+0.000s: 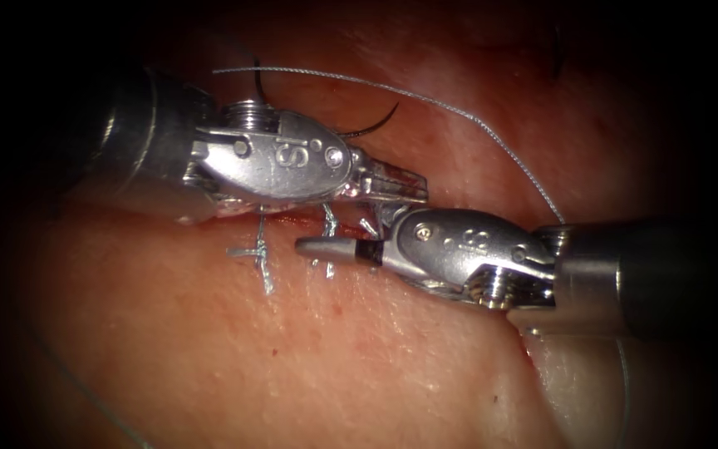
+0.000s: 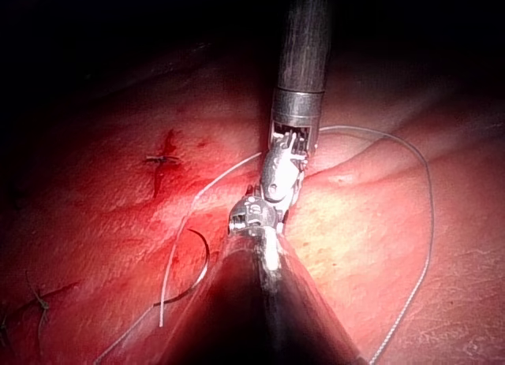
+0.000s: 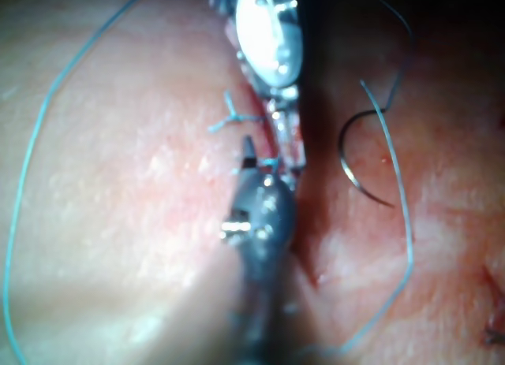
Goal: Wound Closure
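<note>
The curved needle lies loose on the tissue beyond the cut, behind my left tool and held by neither tool; it also shows as the needle and the needle. My left tool points right over the cut, its jaws together, with nothing visible between them. My right tool points left, jaws open, one lying across a tied stitch, the other up by the left tool's tip. A second knot sits further left. Long thread arcs from above the left tool to behind the right shaft.
Thread loops wide over the tissue; another strand curves along the near side. Older stitches lie further along the tissue. Red fluid marks the cut below the right shaft. The two tools nearly touch at the cut.
</note>
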Robot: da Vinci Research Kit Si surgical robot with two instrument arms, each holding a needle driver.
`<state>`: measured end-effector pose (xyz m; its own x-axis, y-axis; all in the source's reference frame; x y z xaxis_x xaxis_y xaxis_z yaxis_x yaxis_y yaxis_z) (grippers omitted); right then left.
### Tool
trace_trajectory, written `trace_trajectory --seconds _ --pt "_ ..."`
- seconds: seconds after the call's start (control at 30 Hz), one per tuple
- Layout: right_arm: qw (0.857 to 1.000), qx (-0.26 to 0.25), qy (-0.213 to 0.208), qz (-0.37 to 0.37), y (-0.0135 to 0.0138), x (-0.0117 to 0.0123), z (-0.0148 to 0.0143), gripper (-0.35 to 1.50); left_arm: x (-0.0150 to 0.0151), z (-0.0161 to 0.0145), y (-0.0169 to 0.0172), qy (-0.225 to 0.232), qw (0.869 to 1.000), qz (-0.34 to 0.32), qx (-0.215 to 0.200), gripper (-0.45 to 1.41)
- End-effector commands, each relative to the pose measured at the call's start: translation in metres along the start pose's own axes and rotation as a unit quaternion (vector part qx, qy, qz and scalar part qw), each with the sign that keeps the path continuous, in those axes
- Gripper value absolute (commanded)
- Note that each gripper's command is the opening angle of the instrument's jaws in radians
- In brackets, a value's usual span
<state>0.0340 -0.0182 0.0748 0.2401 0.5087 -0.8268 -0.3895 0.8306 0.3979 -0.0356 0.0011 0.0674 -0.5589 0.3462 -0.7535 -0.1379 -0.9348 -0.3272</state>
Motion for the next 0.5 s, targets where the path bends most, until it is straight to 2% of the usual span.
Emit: trace_trajectory --seconds 0.03,0.4,0.5 --pt "1.0 0.002 0.001 0.0 -0.0002 -0.0003 0.0008 1.33 -0.0002 0.0007 -0.0001 0.001 1.0 0.001 -0.001 -0.45" --pt "1.0 0.007 0.001 -0.003 -0.0004 -0.0004 0.0019 1.33 0.0002 0.001 0.0001 0.0 1.0 0.0 0.002 -0.45" --pt "1.0 0.007 0.001 -0.003 -0.0002 -0.0004 0.0019 1.26 0.0002 0.001 0.0001 0.0 1.0 0.0 0.002 -0.45"
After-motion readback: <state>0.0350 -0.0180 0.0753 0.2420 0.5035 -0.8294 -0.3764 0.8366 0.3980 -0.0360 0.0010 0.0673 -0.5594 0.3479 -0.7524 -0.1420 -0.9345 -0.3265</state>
